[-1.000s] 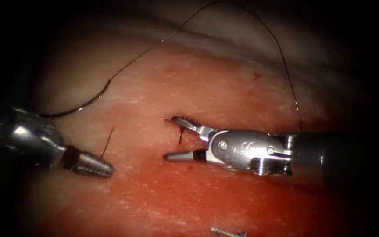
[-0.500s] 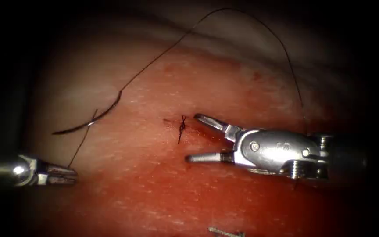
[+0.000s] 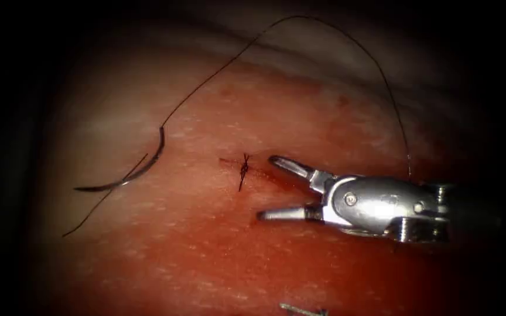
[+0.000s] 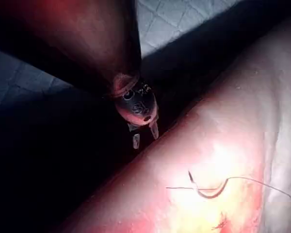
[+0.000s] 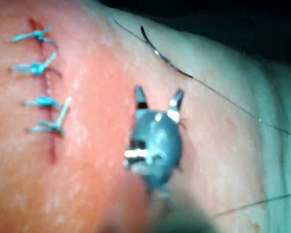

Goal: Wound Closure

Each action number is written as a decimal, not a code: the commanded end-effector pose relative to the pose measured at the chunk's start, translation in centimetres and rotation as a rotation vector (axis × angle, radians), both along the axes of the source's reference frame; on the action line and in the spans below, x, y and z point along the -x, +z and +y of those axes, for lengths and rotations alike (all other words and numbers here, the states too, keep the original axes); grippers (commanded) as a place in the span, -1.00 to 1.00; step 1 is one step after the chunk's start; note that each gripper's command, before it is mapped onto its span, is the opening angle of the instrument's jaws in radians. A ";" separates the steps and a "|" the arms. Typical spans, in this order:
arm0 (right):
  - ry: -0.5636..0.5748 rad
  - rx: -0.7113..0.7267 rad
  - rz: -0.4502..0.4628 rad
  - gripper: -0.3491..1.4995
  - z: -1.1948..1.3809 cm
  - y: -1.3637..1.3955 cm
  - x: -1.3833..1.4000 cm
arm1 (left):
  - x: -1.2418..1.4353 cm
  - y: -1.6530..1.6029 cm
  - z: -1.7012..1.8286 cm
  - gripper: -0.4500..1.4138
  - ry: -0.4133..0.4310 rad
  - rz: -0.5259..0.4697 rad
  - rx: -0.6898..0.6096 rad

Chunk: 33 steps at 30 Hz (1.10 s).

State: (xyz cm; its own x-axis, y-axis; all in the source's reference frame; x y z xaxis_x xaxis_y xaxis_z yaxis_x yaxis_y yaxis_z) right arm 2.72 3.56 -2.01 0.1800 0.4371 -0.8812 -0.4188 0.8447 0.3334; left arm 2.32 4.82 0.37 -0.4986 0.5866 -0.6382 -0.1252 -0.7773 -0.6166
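Thin dark curved steel needle (image 3: 139, 169) is seen lying free on the pink pork tissue (image 3: 206, 246), left of the knotted cut (image 3: 243, 171) — light, stiff, slippery; best gripped mid-curve. Right tool (image 3: 267, 187) jaws are spread, empty; left tool (image 4: 145, 137) jaws are parted, empty — off the tissue edge.

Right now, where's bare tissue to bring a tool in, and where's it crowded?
Bare: the tissue below the needle and left of the right tool, whose jaws are open and hold nothing. Crowded: around the knot, and upper left where needle and thread lie loose.
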 end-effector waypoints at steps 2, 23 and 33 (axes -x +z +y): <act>0.000 0.001 0.001 0.62 0.00 0.04 -0.08 | 0.03 -0.03 0.15 0.14 -0.047 0.031 -0.014; 0.019 -0.037 -0.006 0.64 -0.02 -0.01 -0.06 | 1.60 1.18 0.72 0.02 0.052 0.309 -0.013; 0.020 -0.037 -0.009 0.64 -0.02 0.00 -0.08 | 1.53 0.81 0.96 0.00 -0.030 0.204 -0.054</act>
